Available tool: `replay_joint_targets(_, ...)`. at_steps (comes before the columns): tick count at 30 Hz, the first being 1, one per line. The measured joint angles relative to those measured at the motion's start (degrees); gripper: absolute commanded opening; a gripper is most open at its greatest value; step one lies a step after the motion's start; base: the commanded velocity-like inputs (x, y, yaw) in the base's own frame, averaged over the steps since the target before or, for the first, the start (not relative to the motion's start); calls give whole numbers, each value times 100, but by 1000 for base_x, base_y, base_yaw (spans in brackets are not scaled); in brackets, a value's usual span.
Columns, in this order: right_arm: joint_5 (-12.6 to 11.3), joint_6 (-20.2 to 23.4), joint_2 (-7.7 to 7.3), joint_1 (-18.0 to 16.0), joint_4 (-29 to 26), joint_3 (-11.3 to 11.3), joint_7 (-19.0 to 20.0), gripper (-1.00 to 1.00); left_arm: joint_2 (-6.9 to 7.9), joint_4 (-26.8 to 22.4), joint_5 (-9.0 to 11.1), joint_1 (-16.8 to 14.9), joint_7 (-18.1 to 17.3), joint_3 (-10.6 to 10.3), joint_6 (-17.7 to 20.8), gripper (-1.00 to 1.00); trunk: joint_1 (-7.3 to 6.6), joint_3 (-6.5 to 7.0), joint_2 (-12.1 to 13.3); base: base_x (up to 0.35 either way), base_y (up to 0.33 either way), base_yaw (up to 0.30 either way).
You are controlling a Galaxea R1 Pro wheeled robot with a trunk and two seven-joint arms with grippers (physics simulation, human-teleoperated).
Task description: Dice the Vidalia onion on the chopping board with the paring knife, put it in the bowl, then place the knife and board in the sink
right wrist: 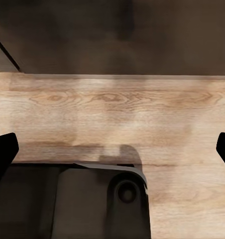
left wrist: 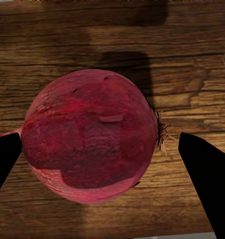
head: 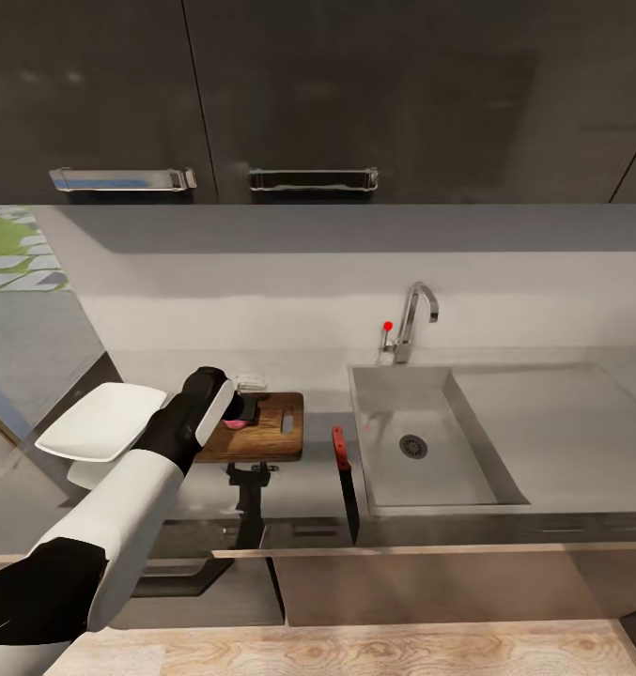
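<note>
Nearest, pale wooden floor [right wrist: 117,109] is seen past the right pincer [right wrist: 115,149]; its two dark fingertips sit far apart at the frame edges with nothing between them, so it is released.

On the dark glossy tabletop [head: 303,493], the paring knife [head: 344,483] lies near the front edge, red handle toward the wall, dark blade toward the robot, just beside the sink's left rim.

Further in, the left arm is reached over the chopping board [head: 266,427]. The left pincer [left wrist: 112,154] is held over the Vidalia onion [left wrist: 90,135], which rests on the board's wood grain. One fingertip [left wrist: 204,169] is seen on each side of the onion, a gap showing at the root side; whether the other side touches cannot be told. The pincer is spread, not clenched.

Left of the board, the white bowl [head: 101,421] is seen on the tabletop.

To the right, the grey sink [head: 430,437] is noted with round drain [head: 412,446]; behind it stands the chrome tap [head: 413,319] with red knob [head: 387,326].
</note>
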Motion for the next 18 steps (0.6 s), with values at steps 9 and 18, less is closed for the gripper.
replay_joint_targets(9,2,0,0,0,0,0,0,100,0,-5,5,0,-2,0,0,100,0,0,0,0,0,0)
replay_joint_targets(18,1,0,0,0,0,0,0,100,0,-6,4,0,2,0,0,100,0,0,0,0,0,0)
